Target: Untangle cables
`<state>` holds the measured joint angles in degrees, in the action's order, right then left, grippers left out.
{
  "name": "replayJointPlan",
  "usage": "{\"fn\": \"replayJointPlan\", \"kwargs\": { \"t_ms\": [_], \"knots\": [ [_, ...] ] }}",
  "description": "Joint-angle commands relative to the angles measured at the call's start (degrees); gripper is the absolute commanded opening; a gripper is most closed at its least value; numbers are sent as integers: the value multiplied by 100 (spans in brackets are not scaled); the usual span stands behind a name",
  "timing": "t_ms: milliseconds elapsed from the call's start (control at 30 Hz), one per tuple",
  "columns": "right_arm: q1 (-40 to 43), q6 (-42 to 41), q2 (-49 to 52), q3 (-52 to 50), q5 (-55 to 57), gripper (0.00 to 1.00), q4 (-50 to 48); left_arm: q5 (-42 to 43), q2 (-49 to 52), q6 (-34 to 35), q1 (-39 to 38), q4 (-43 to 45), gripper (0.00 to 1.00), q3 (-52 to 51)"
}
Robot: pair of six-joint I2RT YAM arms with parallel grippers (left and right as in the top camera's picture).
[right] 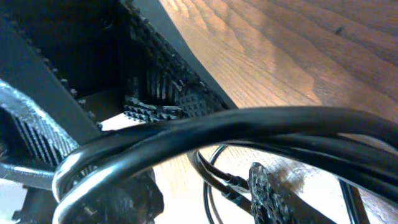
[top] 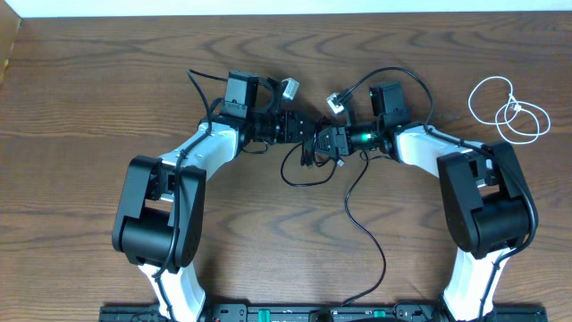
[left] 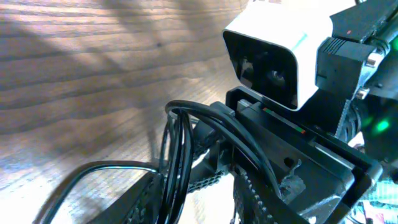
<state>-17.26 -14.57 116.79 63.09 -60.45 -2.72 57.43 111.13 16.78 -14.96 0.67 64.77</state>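
Left gripper (top: 311, 141) and right gripper (top: 332, 141) meet nose to nose at the table's (top: 89, 89) centre, with a bunch of the black cable (top: 366, 228) between them. In the left wrist view several black strands (left: 176, 143) loop up and over the dark gear in front, then drop past the left gripper's ridged finger (left: 258, 199). Can't tell if that gripper is pinching them or just beside them. The other arm's white camera box (left: 273, 56) sits just behind.

In the right wrist view the thick black strands (right: 249, 124) cross right in front of the lens and curl round at lower left, with a ridged finger (right: 273, 193) below. Whether the right gripper is closed on them can't be told either.

From overhead, small black loops hang just below the grippers. One long strand trails toward the near table edge. The white cable (top: 512, 109) lies in loose rings at the far right, well apart from the black one and from both grippers.
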Motion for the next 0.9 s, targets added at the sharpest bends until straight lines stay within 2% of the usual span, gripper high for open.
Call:
{"fn": "replayJointPlan", "kwargs": {
  "t_ms": [0, 300, 800, 867],
  "knots": [
    [-192, -387, 59, -7, 376, 45, -201, 212, 4, 9, -142, -17, 41, -44],
    [-380, -914, 59, -7, 1019, 41, -614, 372, 4, 52, -190, -13, 41, -44],
    [-708, -1285, 59, -7, 1869, 37, -1086, 514, 4, 118, -190, -17, 41, -44],
    [-719, -1287, 59, -7, 1878, 32, -1128, 514, 4, 118, -201, -20, 40, -44]
  ]
}}
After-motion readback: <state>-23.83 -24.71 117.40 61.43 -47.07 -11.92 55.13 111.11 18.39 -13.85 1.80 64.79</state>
